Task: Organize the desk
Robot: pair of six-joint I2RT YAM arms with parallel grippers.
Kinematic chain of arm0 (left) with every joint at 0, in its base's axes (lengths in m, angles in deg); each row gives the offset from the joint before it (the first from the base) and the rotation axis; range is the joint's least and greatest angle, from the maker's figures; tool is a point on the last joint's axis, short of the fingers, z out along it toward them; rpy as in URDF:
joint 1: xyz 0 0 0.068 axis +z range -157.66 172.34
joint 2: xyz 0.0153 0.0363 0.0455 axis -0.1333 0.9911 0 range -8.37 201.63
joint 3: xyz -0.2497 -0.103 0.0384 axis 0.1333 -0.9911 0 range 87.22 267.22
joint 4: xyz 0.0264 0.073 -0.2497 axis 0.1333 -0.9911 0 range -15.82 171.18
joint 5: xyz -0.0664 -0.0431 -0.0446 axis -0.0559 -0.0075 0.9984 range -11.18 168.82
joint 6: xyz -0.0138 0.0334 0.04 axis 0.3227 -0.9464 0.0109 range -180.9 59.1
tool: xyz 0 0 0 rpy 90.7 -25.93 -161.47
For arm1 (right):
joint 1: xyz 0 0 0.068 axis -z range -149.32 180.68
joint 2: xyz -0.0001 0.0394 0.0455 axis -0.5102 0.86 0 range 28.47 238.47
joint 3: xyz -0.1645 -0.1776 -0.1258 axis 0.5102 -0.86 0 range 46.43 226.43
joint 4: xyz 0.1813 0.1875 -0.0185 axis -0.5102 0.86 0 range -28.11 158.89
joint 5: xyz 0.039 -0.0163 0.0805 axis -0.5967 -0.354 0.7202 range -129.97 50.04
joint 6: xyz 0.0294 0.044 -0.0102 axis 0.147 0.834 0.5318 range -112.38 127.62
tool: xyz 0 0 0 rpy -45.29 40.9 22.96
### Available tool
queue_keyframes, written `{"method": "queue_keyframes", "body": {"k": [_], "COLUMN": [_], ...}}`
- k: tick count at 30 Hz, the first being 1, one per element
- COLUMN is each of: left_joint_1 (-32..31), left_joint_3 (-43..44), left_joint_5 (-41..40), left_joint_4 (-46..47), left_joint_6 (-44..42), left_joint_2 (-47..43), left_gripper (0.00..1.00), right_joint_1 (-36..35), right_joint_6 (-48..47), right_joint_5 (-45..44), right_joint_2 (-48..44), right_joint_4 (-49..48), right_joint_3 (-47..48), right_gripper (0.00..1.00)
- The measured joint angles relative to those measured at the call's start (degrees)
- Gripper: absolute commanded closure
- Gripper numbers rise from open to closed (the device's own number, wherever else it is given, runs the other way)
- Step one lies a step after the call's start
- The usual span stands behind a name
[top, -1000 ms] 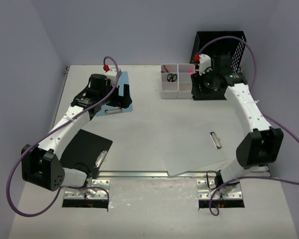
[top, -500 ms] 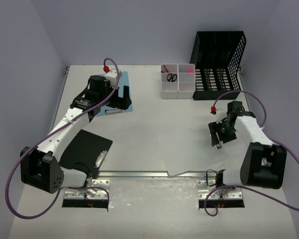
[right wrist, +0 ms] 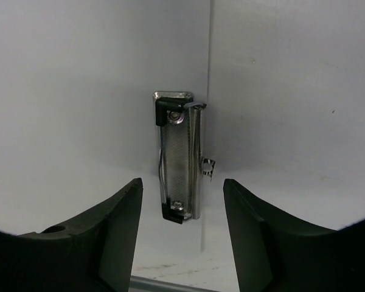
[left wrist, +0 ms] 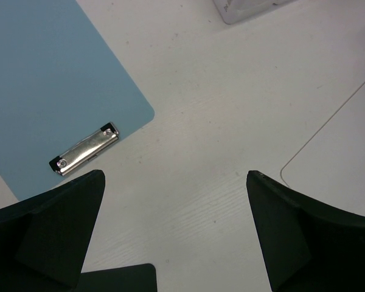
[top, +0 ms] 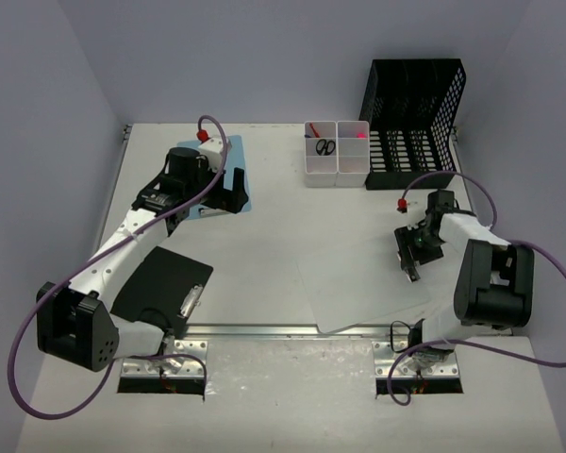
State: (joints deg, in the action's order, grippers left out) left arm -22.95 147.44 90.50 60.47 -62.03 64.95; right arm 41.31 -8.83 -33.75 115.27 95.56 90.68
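Observation:
The desk (top: 283, 226) is a wide off-white top. A white clipboard (top: 368, 283) lies on it at the front right, and its metal clip (right wrist: 179, 158) points toward my right gripper (right wrist: 182, 231). That gripper is open, with a finger on each side of the clip's near end and touching nothing. In the top view the right gripper (top: 411, 253) hovers over the clip. A blue clipboard (left wrist: 48, 91) with a silver clip (left wrist: 85, 149) lies at the back left. My left gripper (left wrist: 176, 231) hangs wide open and empty over bare desk beside it.
A black clipboard (top: 165, 283) lies at the front left, under the left arm. White compartment bins (top: 338, 156) holding scissors (top: 325, 147) stand at the back, with a black mesh rack (top: 415, 104) to their right. A metal rail (top: 255, 329) runs along the near edge.
The right arm pulled back from the mesh rack and came down over the white clipboard's clip. The left gripper shifted slightly over the blue clipboard's corner.

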Motion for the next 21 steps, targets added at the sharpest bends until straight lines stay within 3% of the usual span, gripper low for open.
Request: {"method": "queue_keyframes", "body": {"k": [7, 11, 12, 13, 21], "left_joint_1": [0.0, 0.0, 0.0, 0.0, 0.0], "left_joint_3": [-0.02, -0.04, -0.04, -0.04, -0.04], "left_joint_5": [0.2, 0.2, 0.2, 0.2, 1.75], "left_joint_4": [0.07, 0.09, 0.09, 0.09, 0.09], "left_joint_6": [-0.13, -0.15, -0.15, -0.15, -0.11], "left_joint_2": [0.0, 0.0, 0.0, 0.0, 0.0], "left_gripper": [0.0, 0.0, 0.0, 0.0, 0.0], "right_joint_1": [0.2, 0.22, 0.24, 0.28, 0.48], "right_joint_6": [-1.36, -2.12, -2.38, -2.84, -3.54], "right_joint_5": [-0.59, 0.52, 0.5, 0.37, 1.88], "right_joint_2": [3.06, 3.21, 3.21, 3.17, 1.86], "right_joint_4": [-6.03, -7.1, -7.34, -7.48, -5.57], "right_joint_3": [-1.62, -1.66, -1.66, -1.66, -0.33], "right_gripper": [0.51, 0.77, 0.92, 0.98, 0.99]}}
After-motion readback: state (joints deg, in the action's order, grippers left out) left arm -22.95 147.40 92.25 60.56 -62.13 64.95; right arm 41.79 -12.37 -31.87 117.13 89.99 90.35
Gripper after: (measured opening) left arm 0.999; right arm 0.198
